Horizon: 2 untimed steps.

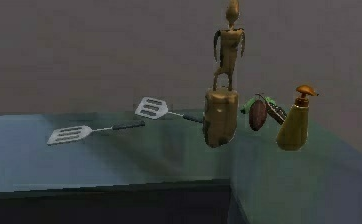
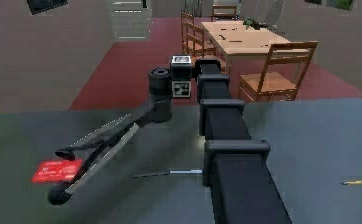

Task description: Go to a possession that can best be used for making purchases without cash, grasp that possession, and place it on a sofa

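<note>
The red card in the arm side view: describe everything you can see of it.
The red card is a thin, flat, bright red rectangle, seen nearly face-up. It shows against the dark grey surface, right at the finger ends of the claw. Whether it is held or just lying there can't be told.

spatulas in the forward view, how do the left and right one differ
The left spatula lies nearer the camera; the right spatula lies farther back, by the statue. The left spatula's handle slants up toward the picture's right; the right spatula's slants down toward the statue's base. Both have pale slotted heads at the left end and thin dark handles.
</note>
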{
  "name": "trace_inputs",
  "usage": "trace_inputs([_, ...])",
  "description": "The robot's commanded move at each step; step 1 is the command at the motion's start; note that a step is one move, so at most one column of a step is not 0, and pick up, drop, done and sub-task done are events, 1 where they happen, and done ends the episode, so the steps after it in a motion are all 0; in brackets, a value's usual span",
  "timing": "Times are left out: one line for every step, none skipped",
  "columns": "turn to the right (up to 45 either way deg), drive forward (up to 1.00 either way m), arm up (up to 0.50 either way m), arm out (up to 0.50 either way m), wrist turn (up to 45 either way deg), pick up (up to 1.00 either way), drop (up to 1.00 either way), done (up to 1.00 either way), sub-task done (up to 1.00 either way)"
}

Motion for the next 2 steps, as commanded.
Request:
trace_inputs([0.0,0.0,0.0,0.0,-18.0,0.0,0.0,0.0,0.0])
trace_inputs([0.0,0.0,0.0,-0.22,0.0,0.0,0.0,0.0,0.0])
